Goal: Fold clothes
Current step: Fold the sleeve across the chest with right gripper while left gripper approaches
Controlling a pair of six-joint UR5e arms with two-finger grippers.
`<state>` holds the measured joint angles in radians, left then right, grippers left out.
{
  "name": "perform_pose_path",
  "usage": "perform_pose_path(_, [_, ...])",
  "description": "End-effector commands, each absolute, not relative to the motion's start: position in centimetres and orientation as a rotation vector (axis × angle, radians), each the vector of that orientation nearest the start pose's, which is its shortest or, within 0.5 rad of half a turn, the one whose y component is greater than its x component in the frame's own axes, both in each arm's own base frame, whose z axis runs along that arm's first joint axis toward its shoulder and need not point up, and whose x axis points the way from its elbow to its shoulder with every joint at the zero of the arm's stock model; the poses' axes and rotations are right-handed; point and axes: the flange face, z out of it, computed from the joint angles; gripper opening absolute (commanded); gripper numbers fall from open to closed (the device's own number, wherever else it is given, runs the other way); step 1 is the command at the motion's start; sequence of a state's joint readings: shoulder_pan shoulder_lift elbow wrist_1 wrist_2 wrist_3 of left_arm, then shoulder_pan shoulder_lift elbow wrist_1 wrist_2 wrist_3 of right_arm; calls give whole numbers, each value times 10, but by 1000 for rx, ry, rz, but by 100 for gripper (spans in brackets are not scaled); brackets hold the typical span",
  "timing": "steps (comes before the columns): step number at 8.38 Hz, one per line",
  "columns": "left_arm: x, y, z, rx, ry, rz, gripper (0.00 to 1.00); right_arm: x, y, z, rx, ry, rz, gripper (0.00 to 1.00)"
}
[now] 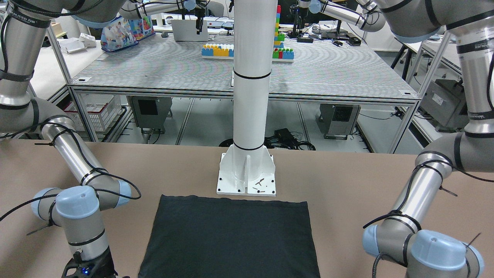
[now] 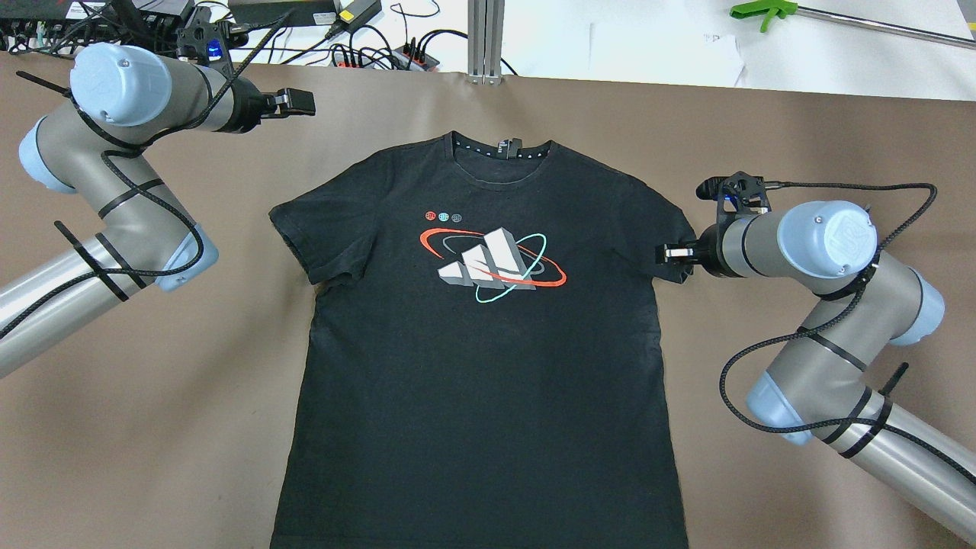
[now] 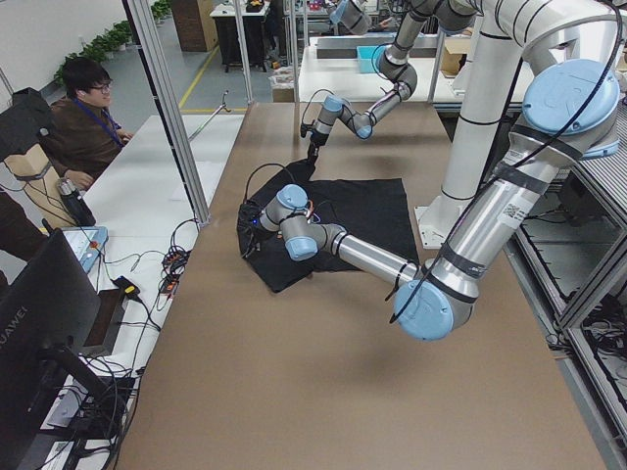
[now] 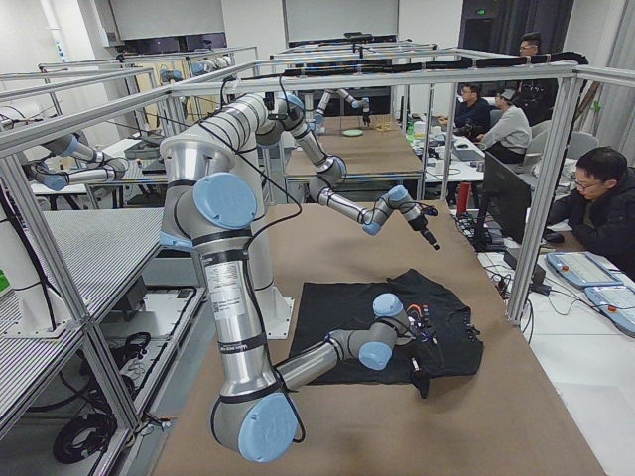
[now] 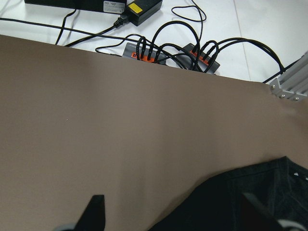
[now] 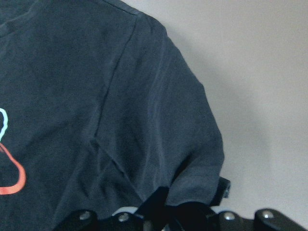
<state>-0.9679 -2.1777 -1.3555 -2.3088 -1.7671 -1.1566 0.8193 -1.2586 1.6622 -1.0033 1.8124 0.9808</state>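
The clothes are one black T-shirt with a red, white and teal print on the chest. It lies flat and face up on the brown table, collar towards the far edge. In the front-facing view only its plain lower part shows. My right gripper sits at the hem of the shirt's left sleeve. The right wrist view shows the gripper shut on that hem of the clothes. My left gripper hovers open beyond the right shoulder, its fingers wide apart above bare table.
The white pole's base plate stands just behind the shirt's bottom hem. Power strips and cables lie past the table's far edge, beside an aluminium post. A person sits at a desk alongside the table.
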Motion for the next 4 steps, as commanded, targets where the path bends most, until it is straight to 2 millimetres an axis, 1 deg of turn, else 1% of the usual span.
perform_pose_path(1, [322, -670, 319, 585, 979, -384, 100, -392, -517, 324, 429, -921, 75, 0])
perform_pose_path(2, [322, -670, 320, 587, 975, -386, 100, -416, -520, 316, 401, -933, 99, 0])
perform_pose_path(3, [324, -672, 323, 602, 956, -400, 100, -441, -515, 308, 410, -930, 102, 0])
perform_pose_path(4, [329, -671, 322, 604, 955, -395, 100, -457, -516, 297, 439, -922, 106, 0])
